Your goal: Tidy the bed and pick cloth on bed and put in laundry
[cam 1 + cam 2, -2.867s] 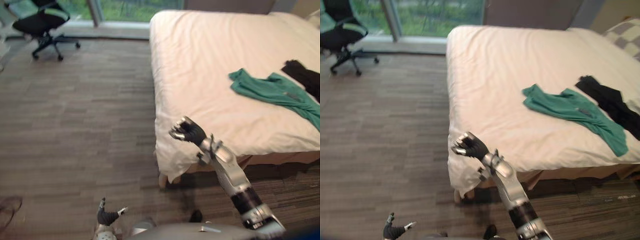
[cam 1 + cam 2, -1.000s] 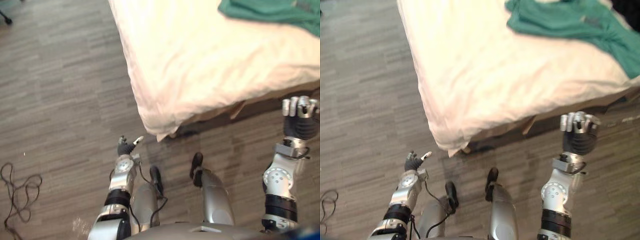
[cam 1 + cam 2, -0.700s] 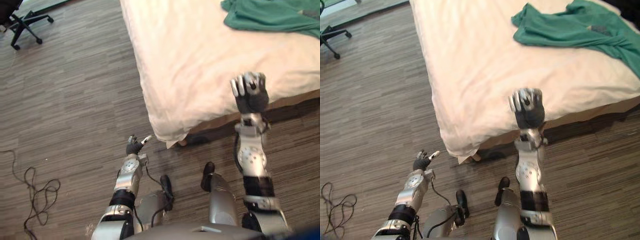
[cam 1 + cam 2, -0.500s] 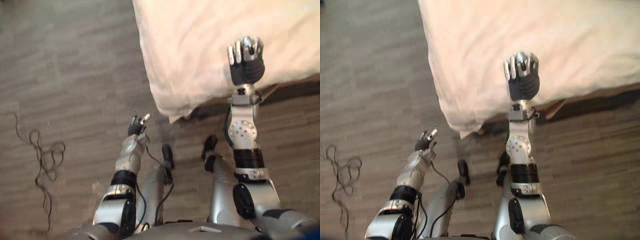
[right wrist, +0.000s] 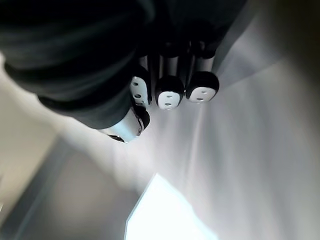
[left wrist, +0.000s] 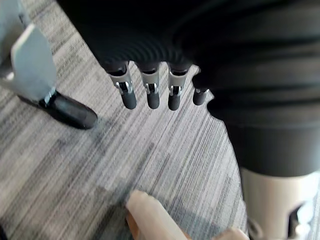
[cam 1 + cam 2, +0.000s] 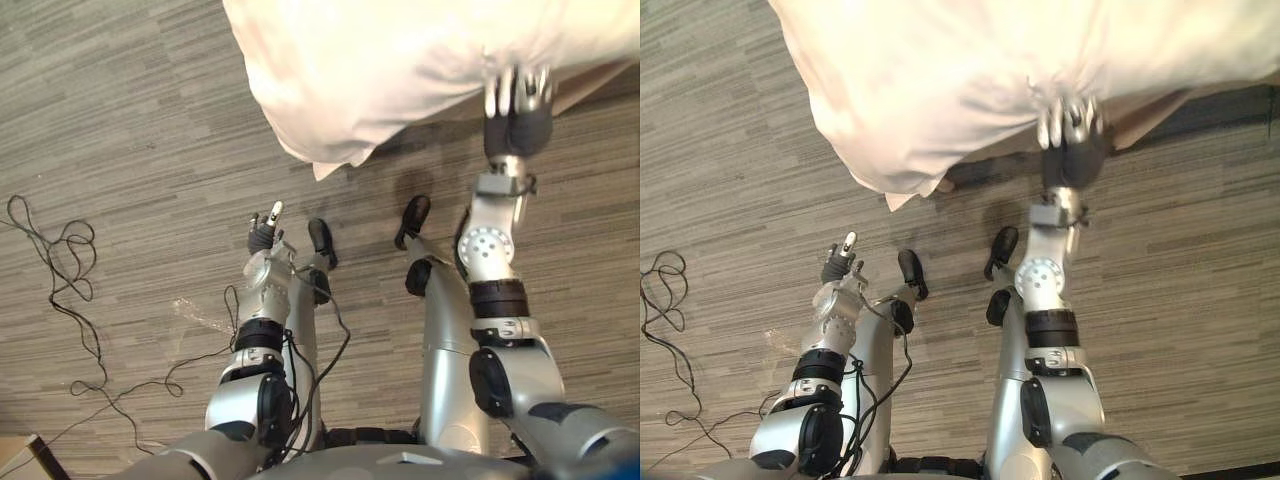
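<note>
The right hand [image 7: 517,112], fingers curled, grips the cream bedsheet's [image 7: 350,70] overhanging edge. The left hand [image 7: 262,236] hangs open above the grey wood floor [image 7: 120,120].

A floor [image 7: 130,130] of grey-brown wood-look planks fills most of the scene, the boards running left to right with streaky grain. Along the far edge stands a bed [image 7: 340,60], seen from above at its near left corner. A cream sheet [image 7: 910,90] covers it and hangs in soft folds, drooping to a point at the corner. At the far right a tan base [image 7: 600,88] shows under the sheet. The light is soft and even, with a dark shadow on the floor beneath the bed.
</note>
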Robot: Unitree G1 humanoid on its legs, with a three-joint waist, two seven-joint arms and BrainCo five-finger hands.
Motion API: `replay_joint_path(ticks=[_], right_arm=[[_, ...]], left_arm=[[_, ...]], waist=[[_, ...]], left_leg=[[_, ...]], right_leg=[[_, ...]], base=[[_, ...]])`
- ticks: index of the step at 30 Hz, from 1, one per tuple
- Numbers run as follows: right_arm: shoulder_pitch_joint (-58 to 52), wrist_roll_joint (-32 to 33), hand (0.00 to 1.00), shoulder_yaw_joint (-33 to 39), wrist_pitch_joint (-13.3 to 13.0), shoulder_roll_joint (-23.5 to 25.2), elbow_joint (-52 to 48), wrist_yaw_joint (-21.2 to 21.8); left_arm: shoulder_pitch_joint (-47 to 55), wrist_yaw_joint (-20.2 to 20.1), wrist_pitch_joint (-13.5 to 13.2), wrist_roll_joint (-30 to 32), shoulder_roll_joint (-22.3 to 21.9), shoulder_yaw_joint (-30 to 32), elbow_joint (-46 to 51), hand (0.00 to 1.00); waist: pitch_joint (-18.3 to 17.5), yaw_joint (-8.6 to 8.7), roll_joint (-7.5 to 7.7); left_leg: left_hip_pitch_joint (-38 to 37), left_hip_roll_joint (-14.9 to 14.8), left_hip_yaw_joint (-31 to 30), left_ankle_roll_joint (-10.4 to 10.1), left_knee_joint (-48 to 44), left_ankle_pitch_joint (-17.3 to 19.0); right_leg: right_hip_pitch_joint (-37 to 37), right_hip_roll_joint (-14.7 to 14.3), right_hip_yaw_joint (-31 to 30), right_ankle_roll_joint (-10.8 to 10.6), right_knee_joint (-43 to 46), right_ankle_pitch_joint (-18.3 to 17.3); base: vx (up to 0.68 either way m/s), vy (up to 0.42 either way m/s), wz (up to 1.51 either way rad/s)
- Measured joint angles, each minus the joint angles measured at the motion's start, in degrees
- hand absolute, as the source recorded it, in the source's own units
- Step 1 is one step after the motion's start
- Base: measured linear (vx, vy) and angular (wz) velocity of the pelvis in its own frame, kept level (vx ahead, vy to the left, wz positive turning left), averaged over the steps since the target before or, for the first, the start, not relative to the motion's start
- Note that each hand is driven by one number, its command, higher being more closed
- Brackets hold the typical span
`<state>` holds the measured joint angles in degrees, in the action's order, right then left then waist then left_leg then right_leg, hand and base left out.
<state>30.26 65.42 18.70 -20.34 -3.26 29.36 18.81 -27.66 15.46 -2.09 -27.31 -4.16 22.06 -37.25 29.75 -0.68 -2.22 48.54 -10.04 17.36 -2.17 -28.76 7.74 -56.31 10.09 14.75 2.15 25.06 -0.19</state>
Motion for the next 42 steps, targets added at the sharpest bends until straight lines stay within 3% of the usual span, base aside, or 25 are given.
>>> replay_joint_path(ticks=[2,4,5,7,10,11,14,18,20,23,26,31,38,42], right_arm=[[-5.6,2.1,1.00,2.9,0.2,0.2,2.0,0.9],[-11.2,3.0,1.00,6.4,0.7,0.5,4.4,2.4],[-14.1,2.9,0.00,8.6,0.9,0.5,6.2,3.5],[-17.3,1.0,0.00,11.0,1.6,0.3,8.2,4.6],[-22.7,-8.4,0.00,13.5,4.5,-0.2,12.0,5.1],[-23.0,-9.1,0.00,13.6,4.6,-0.1,12.2,5.1],[-27.6,-21.7,0.00,14.7,5.7,1.4,14.4,3.8],[-33.4,-46.2,0.00,14.0,5.0,3.8,18.7,-0.2],[-33.8,-51.5,0.00,13.4,4.8,3.6,22.0,-2.2],[-35.9,-58.8,0.00,10.4,5.1,2.8,28.5,-5.9],[-37.1,-60.1,0.00,9.8,5.6,2.8,31.1,-8.3],[-37.7,-60.1,0.00,8.4,5.5,2.3,33.5,-8.9],[-38.0,-61.3,0.00,3.6,5.8,0.8,34.2,-9.5],[-38.0,-61.5,0.00,2.4,7.6,0.2,34.3,-9.5]], left_arm=[[1.5,1.0,-0.9,1.3,0.0,0.0,-0.1,0.00],[3.0,1.3,-1.7,2.7,-0.3,-1.0,-0.3,0.00],[3.8,1.3,-2.8,3.9,-0.5,-1.8,-0.3,0.00],[4.6,1.8,-4.0,4.5,-0.8,-1.8,-0.3,0.00],[7.0,2.3,-5.3,6.1,0.1,-2.8,-2.6,0.00],[7.2,2.3,-5.2,6.1,0.3,-3.0,-3.0,0.00],[11.0,-0.1,-4.7,6.2,1.3,-4.0,-7.7,0.00],[19.3,-7.1,-2.8,9.0,1.6,-4.1,-12.1,0.00],[21.5,-9.6,-1.8,10.1,1.7,-4.1,-13.2,0.00],[26.8,-13.1,2.4,16.1,2.0,-4.2,-16.5,0.00],[31.3,-13.1,5.0,23.1,3.8,-6.4,-19.5,0.00],[33.5,-14.0,5.4,26.8,7.1,-9.2,-21.1,0.00],[33.5,-12.5,3.3,26.9,7.2,-11.8,-21.5,0.00],[33.4,-10.3,1.7,28.3,7.3,-11.8,-21.4,0.00]], waist=[[0.3,0.91,0.12],[0.3,1.81,0.10],[0.3,1.93,0.11],[0.2,2.25,0.12],[-0.7,3.19,0.02],[-0.9,3.19,0.02],[-5.3,3.07,0.12],[-14.4,2.99,0.13],[-15.8,3.28,-0.06],[-20.4,3.56,-0.24],[-22.8,3.99,0.82],[-23.6,4.14,1.45],[-24.1,3.85,1.22],[-23.4,3.52,1.35]], left_leg=[[-2.2,0.0,1.2,0.0,1.7,-0.2],[-6.6,-0.2,2.8,0.1,2.8,0.0],[-10.3,-0.3,3.9,0.0,3.9,0.1],[-16.2,-0.2,5.5,-0.1,5.6,0.8],[-26.7,1.1,8.1,-0.2,10.2,1.5],[-27.2,1.2,8.2,-0.2,10.5,1.5],[-34.0,2.1,9.2,-0.5,14.8,1.5],[-43.4,1.6,9.1,-1.9,19.0,1.1],[-46.6,1.6,8.5,-2.0,19.9,1.0],[-52.2,1.9,6.3,-2.1,22.5,1.0],[-56.3,3.1,4.1,-2.1,24.0,1.0],[-59.3,4.0,2.4,-2.1,23.7,1.0],[-58.9,4.5,0.0,-1.9,25.9,1.1],[-58.6,4.0,-0.2,-2.3,24.9,2.7]], right_leg=[[1.9,-0.3,0.1,-0.7,-1.8,1.0],[5.4,-0.5,-0.2,-0.1,-2.8,1.8],[8.4,-1.0,-0.9,0.0,-3.6,1.8],[13.2,-1.5,-1.8,0.1,-4.8,1.7],[20.8,-1.5,-3.2,-0.6,-5.4,0.1],[21.1,-1.5,-3.3,-0.7,-5.4,0.0],[25.9,-1.4,-3.1,-1.5,-5.2,-2.1],[35.6,-2.0,-0.2,-1.8,-7.5,-4.2],[39.9,-2.1,1.2,-2.1,-9.2,-4.4],[47.9,-2.7,3.5,-3.3,-13.8,-4.4],[52.1,-2.5,3.7,-4.5,-13.6,-5.5],[57.3,-2.4,3.5,-5.4,-17.4,-4.2],[60.8,-4.7,2.1,-5.3,-30.2,4.2],[60.7,-5.0,1.0,-5.2,-30.9,5.1]], base=[[0.06,0.003,-0.39],[0.11,-0.001,-0.40],[0.12,-0.011,-0.40],[0.17,-0.005,-0.47],[0.16,0.019,-0.34],[0.18,0.031,-0.22],[0.18,0.026,-0.09],[0.27,0.039,0.15],[0.19,0.050,0.27],[0.18,0.087,0.33],[0.11,0.069,0.25],[0.00,0.025,0.05],[-0.12,0.004,-0.11],[-0.12,-0.013,-0.17]])
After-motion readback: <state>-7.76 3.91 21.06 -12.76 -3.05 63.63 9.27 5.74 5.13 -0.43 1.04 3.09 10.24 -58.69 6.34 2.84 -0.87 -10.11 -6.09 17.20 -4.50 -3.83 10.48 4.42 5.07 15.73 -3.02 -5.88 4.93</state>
